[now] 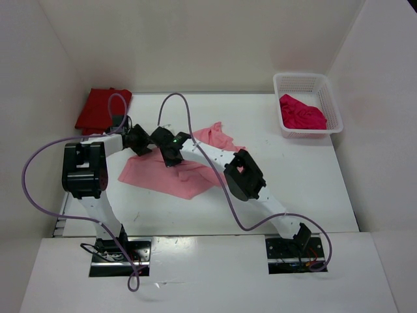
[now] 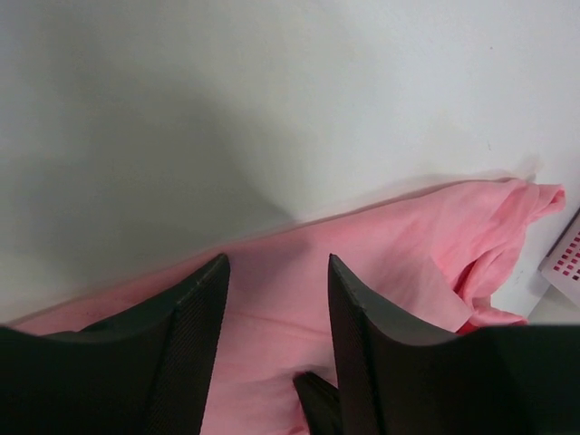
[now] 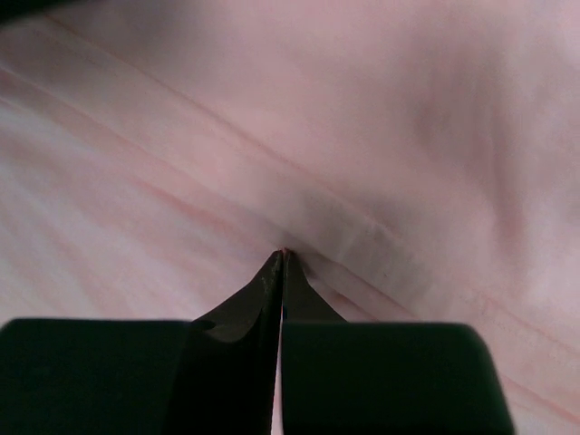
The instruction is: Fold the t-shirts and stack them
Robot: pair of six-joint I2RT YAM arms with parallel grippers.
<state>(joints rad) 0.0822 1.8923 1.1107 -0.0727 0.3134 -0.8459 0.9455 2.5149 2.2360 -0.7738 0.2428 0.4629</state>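
The light pink t-shirt (image 1: 171,177) lies partly spread in the middle of the table. My left gripper (image 1: 139,141) is open and low over its far left edge, with pink cloth (image 2: 399,245) between and beyond the fingers (image 2: 195,308). My right gripper (image 1: 171,150) is beside it, shut on a seam of the pink shirt (image 3: 381,181), with its fingertips (image 3: 284,254) pinched together. The dark red t-shirt (image 1: 100,109) lies folded at the far left corner. The bright crimson-pink t-shirt (image 1: 301,114) lies bunched in the white basket.
The white mesh basket (image 1: 306,81) stands at the far right; its corner shows in the left wrist view (image 2: 566,261). Purple cables loop over both arms. White walls enclose the table on the left, back and right.
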